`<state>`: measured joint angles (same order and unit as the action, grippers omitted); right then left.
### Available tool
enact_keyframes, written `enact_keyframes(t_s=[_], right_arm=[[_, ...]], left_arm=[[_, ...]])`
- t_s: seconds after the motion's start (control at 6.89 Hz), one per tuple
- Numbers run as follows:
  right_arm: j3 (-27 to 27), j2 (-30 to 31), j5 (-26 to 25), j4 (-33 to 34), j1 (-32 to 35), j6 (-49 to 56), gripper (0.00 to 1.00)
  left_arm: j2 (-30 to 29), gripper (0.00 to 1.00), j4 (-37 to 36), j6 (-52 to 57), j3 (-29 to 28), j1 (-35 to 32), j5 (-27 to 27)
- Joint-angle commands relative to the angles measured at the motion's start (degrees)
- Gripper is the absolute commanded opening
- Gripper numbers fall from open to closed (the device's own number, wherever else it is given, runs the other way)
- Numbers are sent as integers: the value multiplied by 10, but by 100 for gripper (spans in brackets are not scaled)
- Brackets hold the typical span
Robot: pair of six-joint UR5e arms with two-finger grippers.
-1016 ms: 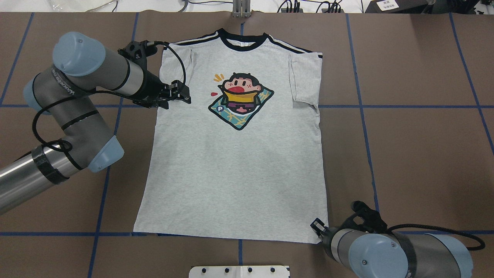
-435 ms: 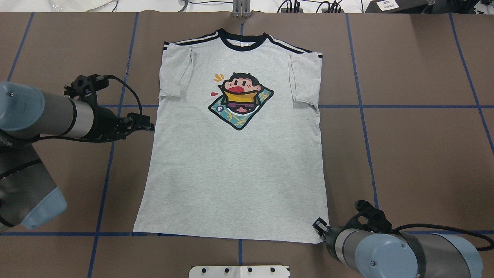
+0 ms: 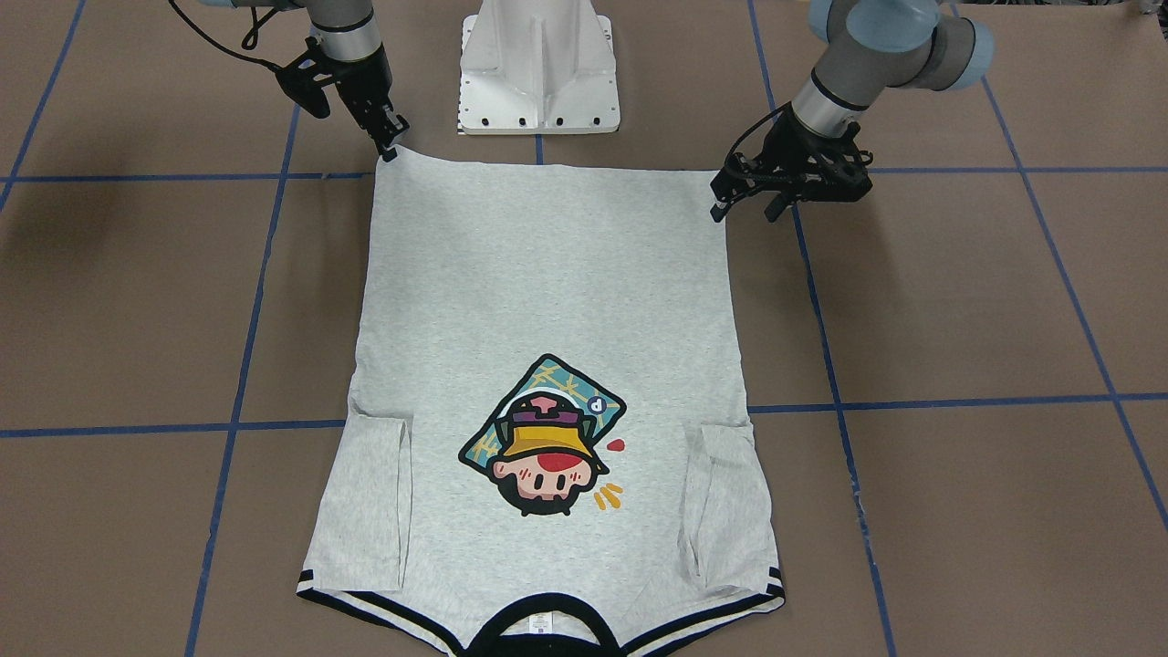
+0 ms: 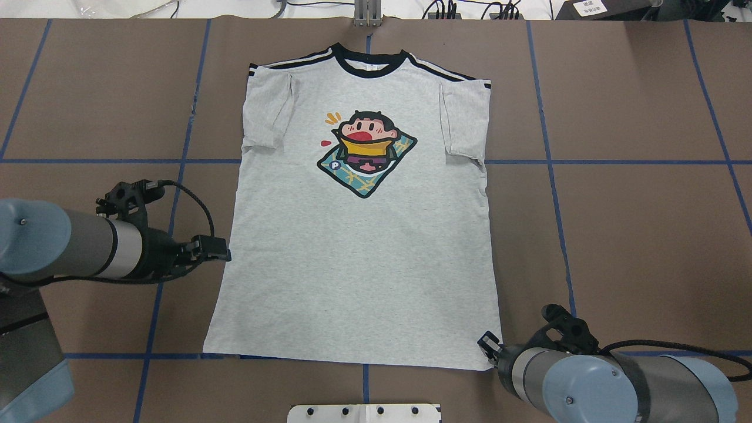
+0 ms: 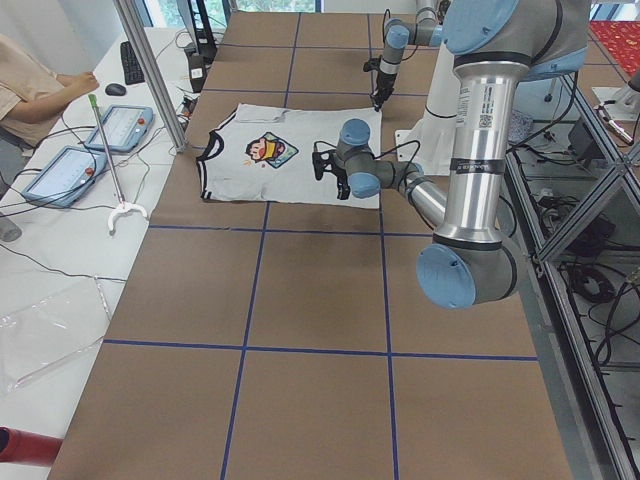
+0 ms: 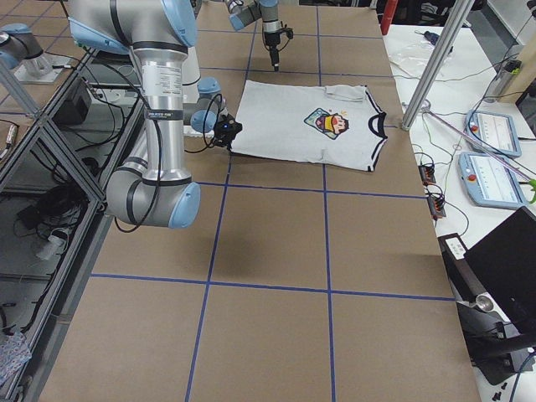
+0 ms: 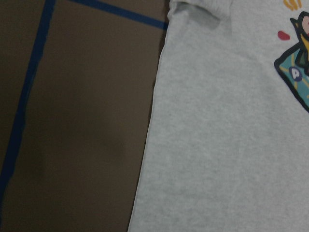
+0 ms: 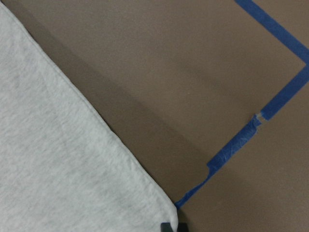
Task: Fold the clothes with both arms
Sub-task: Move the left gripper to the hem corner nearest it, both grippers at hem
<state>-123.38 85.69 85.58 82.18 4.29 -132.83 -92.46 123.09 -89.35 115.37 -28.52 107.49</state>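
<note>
- The light heather-grey short-sleeved T-shirt (image 4: 358, 264) with black collar and black shoulder stripes lies flat, print side up. It is in the middle of the brown paper-covered table (image 4: 634, 235), which is marked with blue tape lines. The collar points away from me and the hem towards my white metal pedestal (image 3: 538, 64).
- Both short sleeves are folded inward and lie on the grey front, one on each side of the print.
- The printed cartoon figure in a yellow top (image 4: 365, 154) sits on the chest, with nothing lying over it.
- My left gripper (image 3: 744, 212) hangs just beside the shirt's side edge on my left, towards the hem end. Its black fingers are spread apart with nothing between them, and I make out no contact with the cloth.
- My right gripper (image 3: 392, 151) points down at the hem corner on my right. Its tips are together, pinching the fabric (from overhead, my own wrist covers most of them).
- The right wrist camera catches only a dark sliver of fingertip (image 8: 168, 226) at its bottom border, right at the rounded corner of the cloth.
- The left wrist camera looks at the shirt's side edge, and the print is cut off at its right border.
- In the front-facing view the collar runs off the bottom border.
- At the side table a person in a light top (image 5: 30, 80) is cut off by the picture's border.
</note>
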Motion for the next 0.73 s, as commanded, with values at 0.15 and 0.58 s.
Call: enact_keyframes(t_s=[0.15,0.58], right_arm=[[1,-8,17,12,3,1,0],[-1,-2,50,12,21,0,0]], left_arm=[[34,100,-2,-144,24,83,-51],[33,99,-3,-184,-5,130,-91]])
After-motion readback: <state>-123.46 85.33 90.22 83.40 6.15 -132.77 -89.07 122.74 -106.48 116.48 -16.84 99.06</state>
